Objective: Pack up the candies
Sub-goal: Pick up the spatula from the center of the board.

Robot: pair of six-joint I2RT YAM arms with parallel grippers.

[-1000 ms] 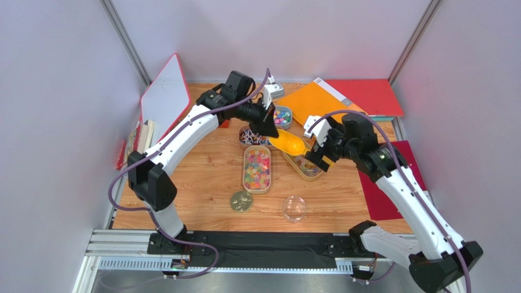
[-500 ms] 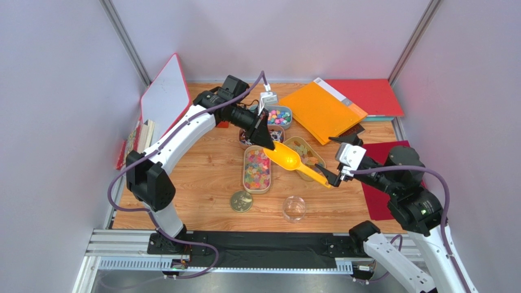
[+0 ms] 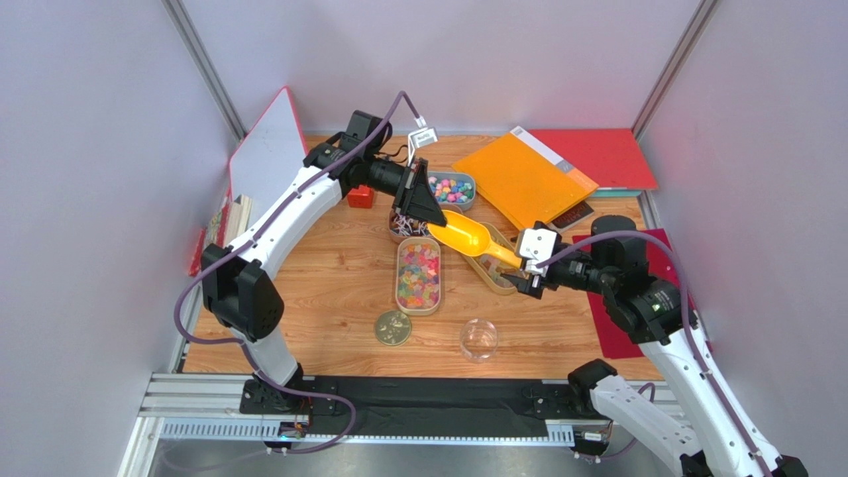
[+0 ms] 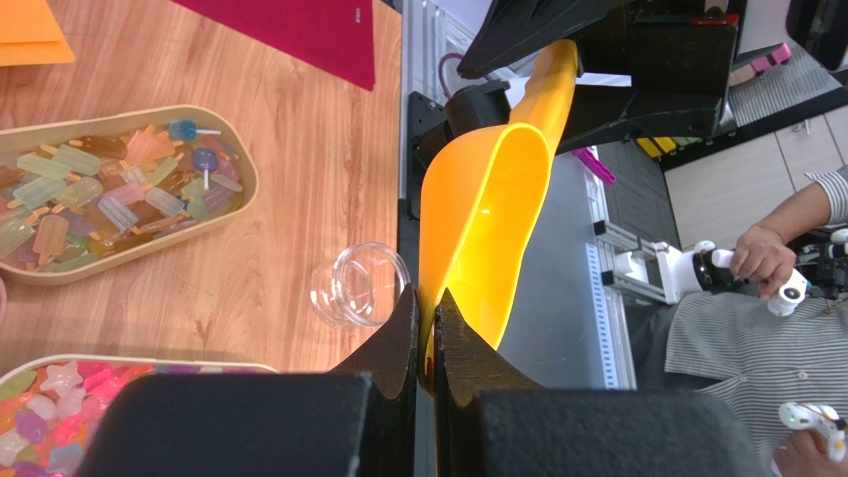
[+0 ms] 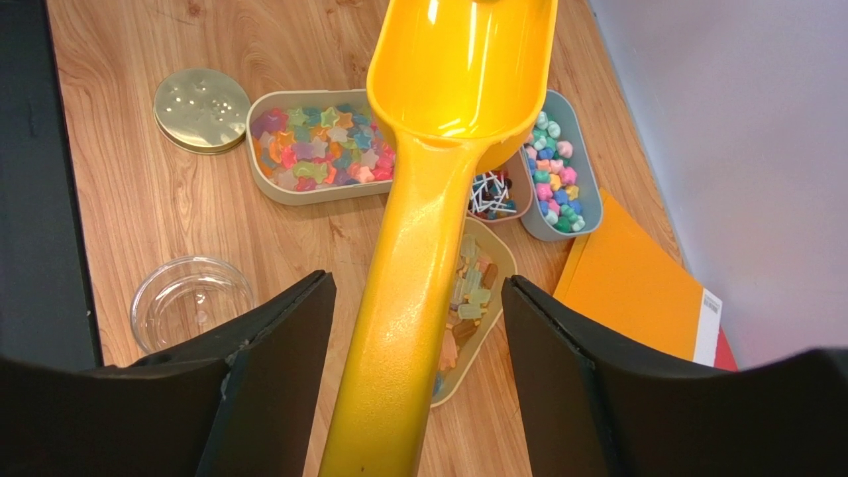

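Observation:
The candies lie in several trays: star gummies [image 3: 418, 273], popsicle-shaped sweets [image 5: 468, 298], pink, green and blue bits [image 3: 453, 187] and tiny lollipops with white sticks. A yellow scoop [image 3: 468, 237] hangs empty above them. My left gripper [image 3: 435, 214] is shut on the rim of the scoop's bowl [image 4: 488, 189]. My right gripper [image 5: 416, 283] is open, its jaws on either side of the scoop's handle [image 5: 398, 358] with a gap on both sides. A clear glass jar [image 3: 479, 339] stands empty near the front edge.
A round gold lid [image 3: 392, 328] lies left of the jar. A red cube [image 3: 360, 197] sits by the left arm. An orange folder [image 3: 523, 179] and red sheets [image 3: 607, 157] lie at the back right. A white board [image 3: 267, 159] leans at the left.
My right arm swung out to the right, then came back to the scoop's handle with its jaws narrowing around it. The left arm shifted the scoop slightly left, and the red cube came into view.

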